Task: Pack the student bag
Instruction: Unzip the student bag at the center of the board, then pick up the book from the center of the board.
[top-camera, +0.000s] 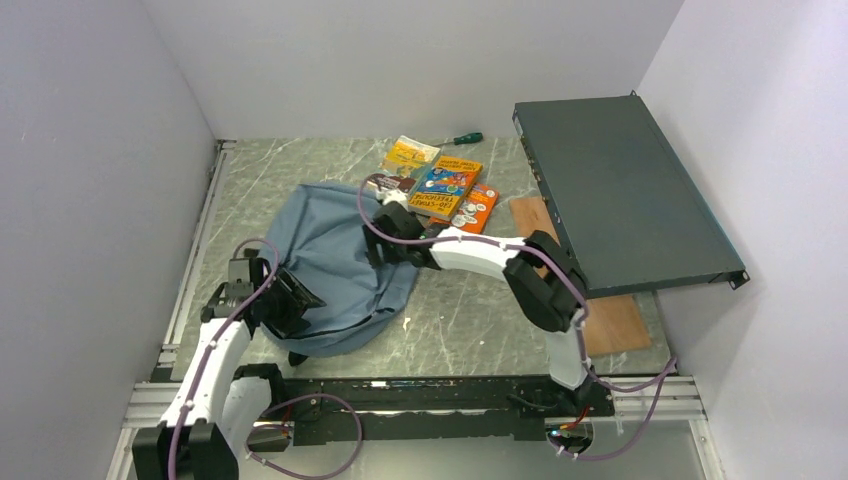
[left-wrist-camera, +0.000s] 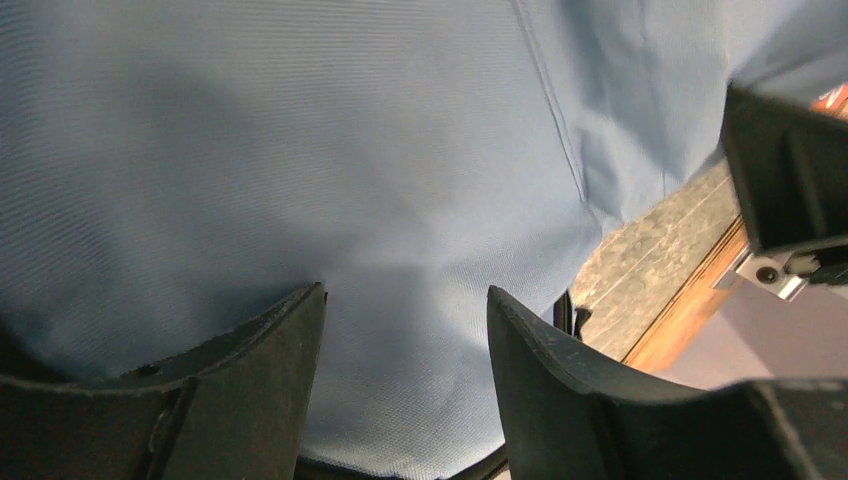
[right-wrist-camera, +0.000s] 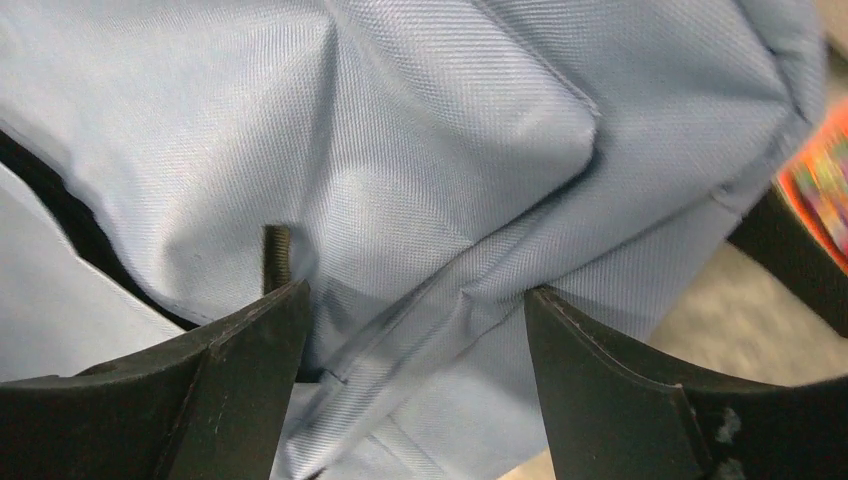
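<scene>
From the top camera I see the student bag slumped on the worktop, left of centre. My left arm reaches its near-left edge. My right arm stretches across from the right to the bag's far-right side. Just beyond that side lie a few colourful books, overlapping one another, with a green-handled screwdriver behind them. A dark grey metal box fills the right side and covers part of a wooden board. From up here I cannot tell how either set of jaws stands.

On the left wrist camera the bag's grey-blue fabric fills nearly the whole frame. The left jaws are partly open, with one fingertip on each side of a smooth stretch of cloth. They are not closed on it, and they hold nothing. A strip of worktop and the board's edge show at lower right.

On the right wrist camera the right jaws are wide open and grip nothing. A puckered fold of the bag bulges in the gap between the fingertips. Black lining shows at the left beside the near finger. At the far right edge there is a blurred orange book.
</scene>
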